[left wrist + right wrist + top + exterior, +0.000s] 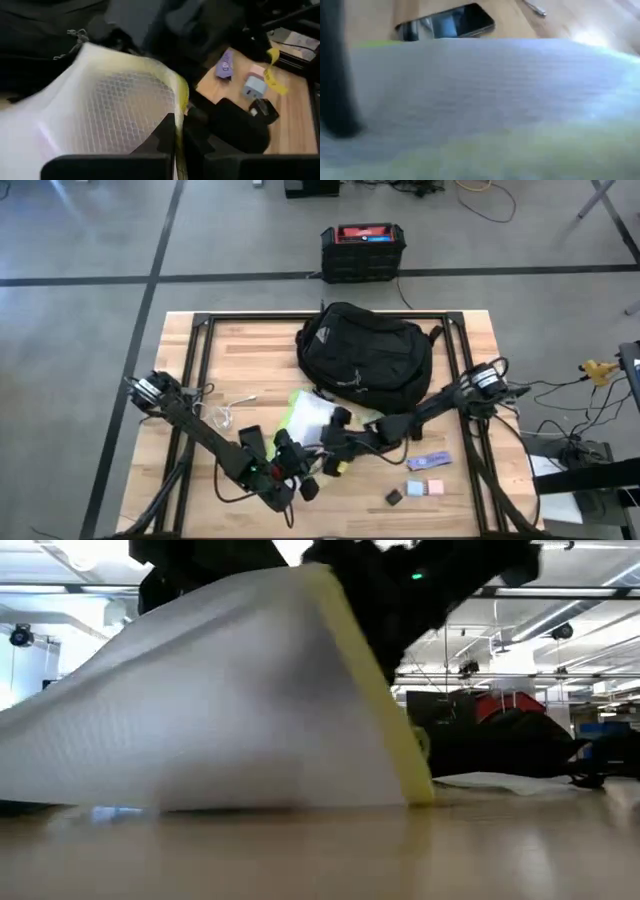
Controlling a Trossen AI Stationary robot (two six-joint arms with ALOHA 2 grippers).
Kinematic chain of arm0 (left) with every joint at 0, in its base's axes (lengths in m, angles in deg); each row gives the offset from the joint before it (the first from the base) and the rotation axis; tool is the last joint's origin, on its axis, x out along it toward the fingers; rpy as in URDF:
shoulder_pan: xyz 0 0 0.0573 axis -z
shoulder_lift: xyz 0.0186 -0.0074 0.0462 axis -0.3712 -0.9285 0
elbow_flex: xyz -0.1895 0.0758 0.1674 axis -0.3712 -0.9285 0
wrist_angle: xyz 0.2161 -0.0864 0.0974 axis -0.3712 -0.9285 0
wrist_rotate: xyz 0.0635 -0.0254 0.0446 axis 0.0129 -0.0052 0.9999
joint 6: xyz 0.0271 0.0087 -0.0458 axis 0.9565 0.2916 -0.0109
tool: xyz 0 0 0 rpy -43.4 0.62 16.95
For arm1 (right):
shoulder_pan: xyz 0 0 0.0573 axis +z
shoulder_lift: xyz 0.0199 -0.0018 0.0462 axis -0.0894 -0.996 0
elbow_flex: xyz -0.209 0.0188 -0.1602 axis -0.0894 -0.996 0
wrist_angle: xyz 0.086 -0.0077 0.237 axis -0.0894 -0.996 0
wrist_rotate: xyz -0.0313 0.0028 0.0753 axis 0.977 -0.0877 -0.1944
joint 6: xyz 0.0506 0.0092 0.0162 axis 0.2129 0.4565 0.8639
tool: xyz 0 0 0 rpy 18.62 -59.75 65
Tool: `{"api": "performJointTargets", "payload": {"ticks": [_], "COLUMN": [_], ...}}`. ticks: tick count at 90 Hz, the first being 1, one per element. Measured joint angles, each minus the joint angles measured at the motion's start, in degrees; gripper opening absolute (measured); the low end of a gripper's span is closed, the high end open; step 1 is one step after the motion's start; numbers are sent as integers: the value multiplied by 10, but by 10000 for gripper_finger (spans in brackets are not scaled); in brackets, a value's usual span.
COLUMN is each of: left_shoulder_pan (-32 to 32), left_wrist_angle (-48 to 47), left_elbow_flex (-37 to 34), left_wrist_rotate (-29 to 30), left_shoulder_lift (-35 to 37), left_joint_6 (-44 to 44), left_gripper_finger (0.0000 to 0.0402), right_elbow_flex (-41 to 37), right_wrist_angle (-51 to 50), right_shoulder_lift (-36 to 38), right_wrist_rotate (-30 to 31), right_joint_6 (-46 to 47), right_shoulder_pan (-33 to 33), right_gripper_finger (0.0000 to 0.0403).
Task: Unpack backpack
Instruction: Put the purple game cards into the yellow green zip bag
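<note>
The left gripper (176, 145) pinches the yellow-edged edge of a white mesh pouch (308, 418) just in front of the backpack (365, 355). The right gripper (340, 442) sits beside the pouch; whether its fingers are closed cannot be told. The backpack lies at the table's (240, 345) rear centre.

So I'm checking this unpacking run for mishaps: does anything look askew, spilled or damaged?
Nothing looks spilled or damaged. The one odd thing is the white mesh pouch with a yellow edge: it is held up in front of the backpack, caught between the left gripper and the right gripper, not lying flat.
</note>
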Motion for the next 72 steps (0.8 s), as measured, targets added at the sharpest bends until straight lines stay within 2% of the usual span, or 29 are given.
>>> {"api": "performJointTargets", "payload": {"ticks": [6, 12, 31, 47, 61, 72], "left_shoulder_pan": [3, 2, 0, 4, 8, 8], "left_wrist_angle": [-3, -2, -2, -9, -12, -14], "left_elbow_flex": [0, 0, 0, 0, 0, 0], "left_wrist_rotate": [1, -7, -11, -36, -49, -60], "left_shoulder_lift": [0, 0, 0, 0, 0, 0], "left_joint_6": [0, 0, -2, 7, 28, 41], "left_gripper_finger": [0, 0, 0, 0, 0, 0], "right_elbow_flex": [14, 19, 9, 4, -4, -28], "right_wrist_angle": [-10, -27, -47, -178, -269, -276], "right_shoulder_lift": [-9, -10, 16, 60, 68, 68], "right_wrist_rotate": [-8, -10, -39, -44, -43, -44], "right_joint_6": [-1, -2, -54, -83, -58, -27], "right_shoulder_pan": [-5, -5, 14, 43, 58, 60], "right_gripper_finger": [373, 383, 344, 329, 306, 264]}}
